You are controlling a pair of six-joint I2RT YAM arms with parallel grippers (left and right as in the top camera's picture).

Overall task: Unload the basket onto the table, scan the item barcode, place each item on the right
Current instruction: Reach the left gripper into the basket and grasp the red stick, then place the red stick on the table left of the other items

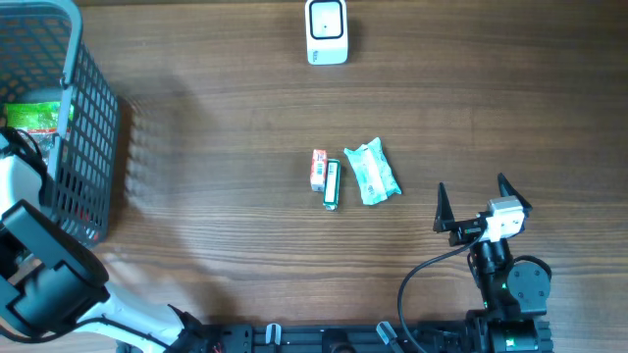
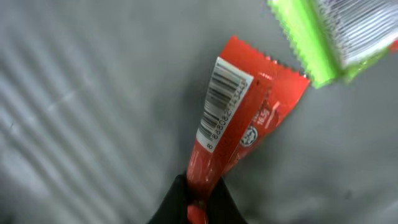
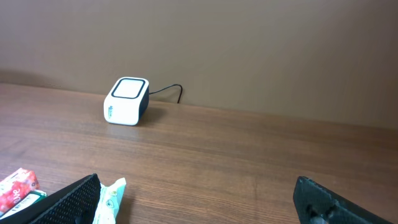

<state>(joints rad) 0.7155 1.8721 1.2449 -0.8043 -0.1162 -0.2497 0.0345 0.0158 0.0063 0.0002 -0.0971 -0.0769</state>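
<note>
In the left wrist view a red packet (image 2: 249,118) with a white barcode label (image 2: 222,94) facing the camera hangs over a grey floor. My left gripper (image 2: 198,200) is shut on its lower end. In the overhead view the left arm (image 1: 44,270) reaches toward the grey basket (image 1: 90,127) and its gripper is hidden. The white scanner (image 1: 326,31) stands at the table's far edge, also seen as the scanner (image 3: 127,101) in the right wrist view. My right gripper (image 1: 473,188) rests open and empty at the front right.
A green packet (image 2: 336,34) lies beside the red one, and a green pack (image 1: 34,116) shows in the basket. A small red packet (image 1: 318,169), a green stick (image 1: 332,183) and a teal-white wrapper (image 1: 374,171) lie mid-table.
</note>
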